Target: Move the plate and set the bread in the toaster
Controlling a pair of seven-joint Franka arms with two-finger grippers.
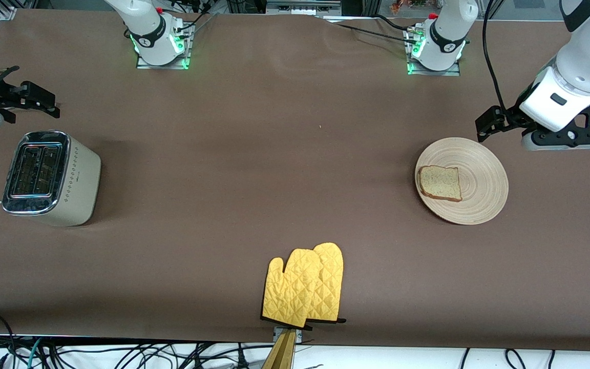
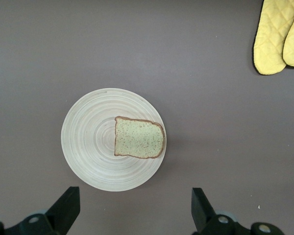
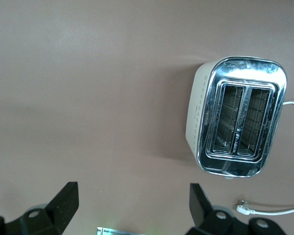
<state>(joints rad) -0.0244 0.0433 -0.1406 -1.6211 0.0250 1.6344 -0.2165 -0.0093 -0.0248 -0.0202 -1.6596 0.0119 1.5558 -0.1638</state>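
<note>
A brown cloth covers the worktop (image 1: 285,154); black cables run along its edge nearest the front camera. No writing is legible. The plate (image 1: 484,174) lies toward the left arm's end and carries the bread (image 1: 440,183). The toaster (image 1: 49,177) stands at the right arm's end, both slots empty. Yellow oven mitts (image 1: 302,287) lie near the front edge. The left gripper (image 2: 134,208) hangs over the worktop just beside the plate, jaws wide, holding nothing. The right gripper (image 3: 132,205) hangs beside the toaster, likewise spread and empty.

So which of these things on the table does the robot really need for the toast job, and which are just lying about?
Needed:
- plate, at the left arm's end
- bread, lying on the plate
- toaster, at the right arm's end, both slots empty

Lying about:
- yellow oven mitts, at the table edge nearest the front camera
</note>
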